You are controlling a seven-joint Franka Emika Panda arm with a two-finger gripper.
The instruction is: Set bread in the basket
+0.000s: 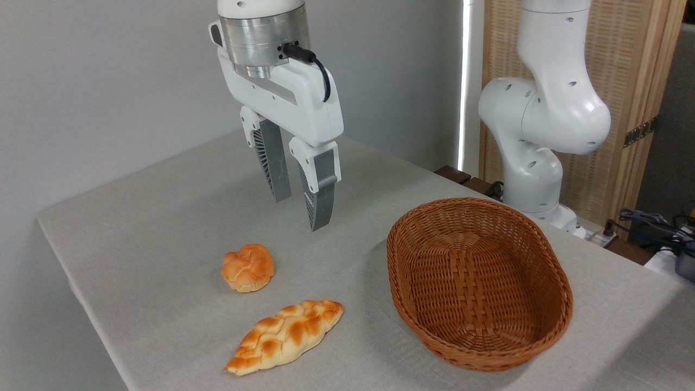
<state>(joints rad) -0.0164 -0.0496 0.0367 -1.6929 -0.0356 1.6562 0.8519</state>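
The bread, a small round knotted bun with a golden-orange crust, rests on the grey tablecloth at the left of centre. The basket, an oval brown wicker one, stands to the right and holds nothing. My gripper hangs in the air above the table, up and to the right of the bread, well clear of it. Its two ribbed grey fingers point down with a gap between them and nothing held.
A long braided pointed loaf lies near the table's front edge, below the bun. The arm's white base rises behind the basket at the right. Cables and dark gear sit off the table's far right. The table's left edge drops off well away from the bun.
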